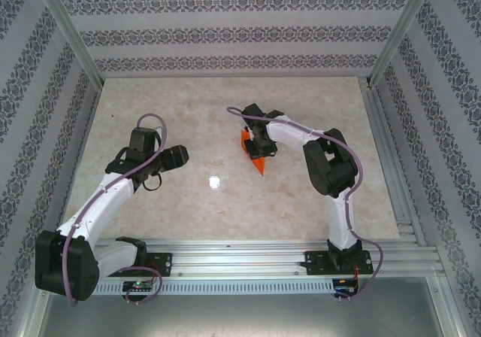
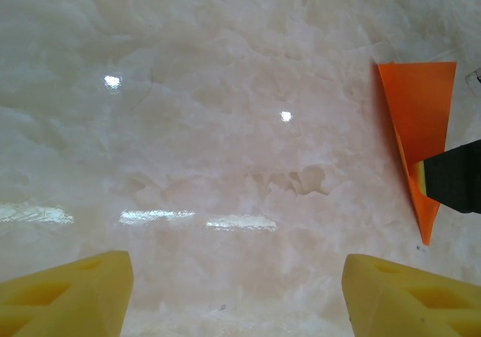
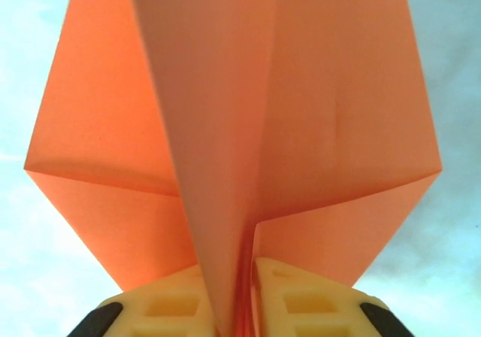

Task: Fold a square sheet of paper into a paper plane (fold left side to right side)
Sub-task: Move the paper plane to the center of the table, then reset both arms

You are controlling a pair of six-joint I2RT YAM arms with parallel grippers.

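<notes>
The paper plane [image 1: 259, 166], plain bright orange, sits on the marbled table [image 1: 188, 111] a little to the 3 o'clock side of its middle, its sharp tip aimed toward 5 o'clock. The right gripper [image 1: 259, 150] comes in from 3 o'clock and is opening to let go of it. In the right wrist view, the yellow fingers [image 3: 301, 303] stand slightly open around the raised centre crease of the plane [image 3: 225, 126], whose wings spread to either side. The left gripper [image 1: 180, 155] hangs at the plane's 9 o'clock, well apart. Its yellow fingers [image 2: 75, 292] are spread wide over bare table, grasping nothing.
</notes>
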